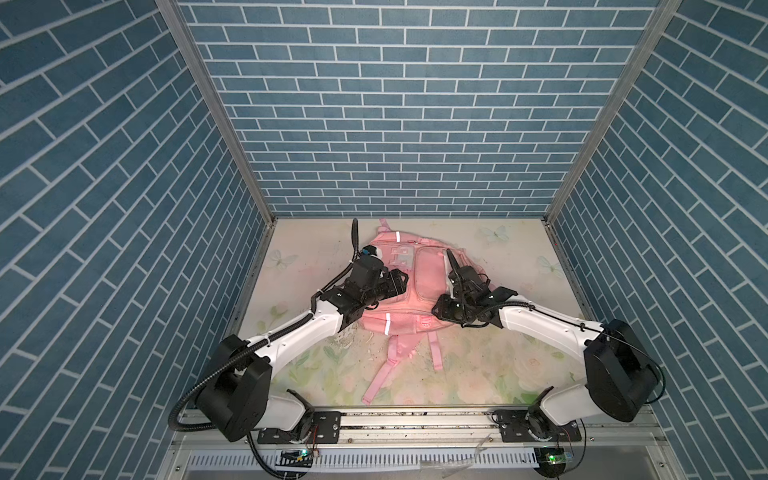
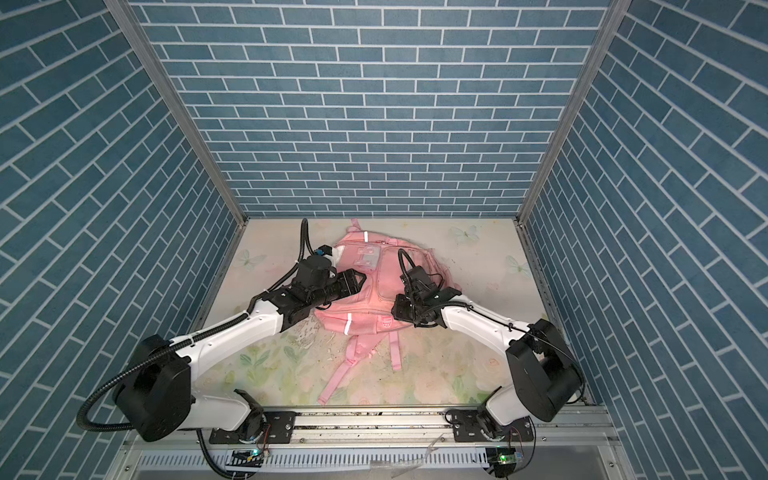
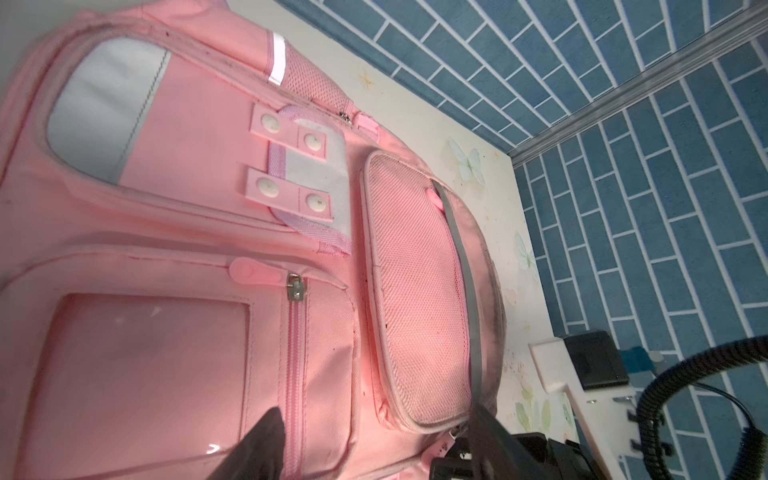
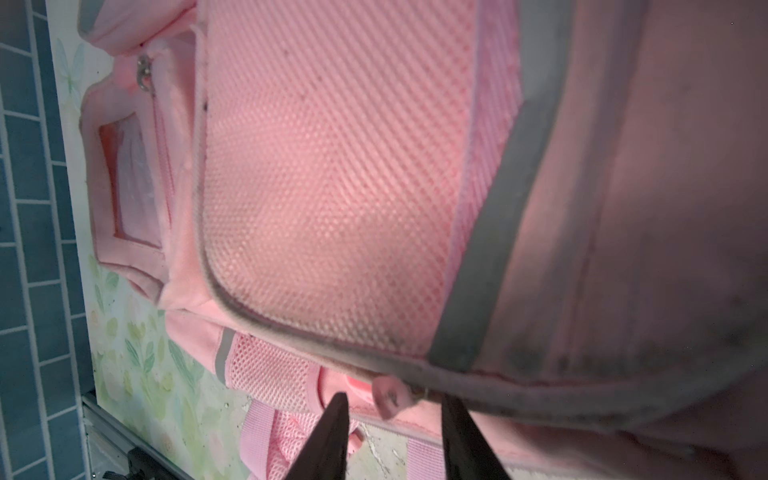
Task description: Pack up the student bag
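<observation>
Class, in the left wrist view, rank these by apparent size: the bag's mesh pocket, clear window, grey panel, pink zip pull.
On the student bag:
1. mesh pocket and clear window, too alike to rank
2. grey panel
3. pink zip pull

The left arm (image 1: 299, 332) reaches from its near-left base toward the middle of the bench. Its forearm slants far and right, and the wrist is turned so the left gripper (image 1: 400, 280) points right. The fingers (image 3: 266, 440) stand wide apart. The right arm (image 1: 540, 328) stretches leftward from its near-right base with the wrist folded. The right gripper (image 4: 394, 415) angles downward, its fingers (image 4: 332, 432) parted by a narrower gap.
</observation>
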Controlling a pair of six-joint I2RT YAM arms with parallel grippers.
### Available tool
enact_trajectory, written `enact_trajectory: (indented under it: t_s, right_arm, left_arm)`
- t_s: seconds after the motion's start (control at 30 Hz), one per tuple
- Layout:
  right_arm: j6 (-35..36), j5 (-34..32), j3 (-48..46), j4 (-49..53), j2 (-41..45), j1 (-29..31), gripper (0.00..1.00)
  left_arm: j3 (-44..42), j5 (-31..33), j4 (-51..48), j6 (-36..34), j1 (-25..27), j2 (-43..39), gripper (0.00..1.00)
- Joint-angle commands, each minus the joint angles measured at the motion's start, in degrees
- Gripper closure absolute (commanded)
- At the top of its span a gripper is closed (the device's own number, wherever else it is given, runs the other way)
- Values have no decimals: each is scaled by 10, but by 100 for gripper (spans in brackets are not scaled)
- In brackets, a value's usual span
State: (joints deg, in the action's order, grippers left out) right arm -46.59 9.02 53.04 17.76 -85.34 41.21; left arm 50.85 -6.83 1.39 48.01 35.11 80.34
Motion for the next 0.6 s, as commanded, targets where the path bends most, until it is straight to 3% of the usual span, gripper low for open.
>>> enact_trajectory:
  t_s: [0.0,0.3,0.57]
  right_arm:
    - [0,-17,17,-10,-14,2,67]
    - [31,-19,13,0,3,2,89]
    - [116,-30,10,35,29,1,95]
  left_arm:
    - [-11,-6,12,70,2,11,29]
    - [-14,19,7,192,43,22,29]
    - [-29,45,43,290,96,41,30]
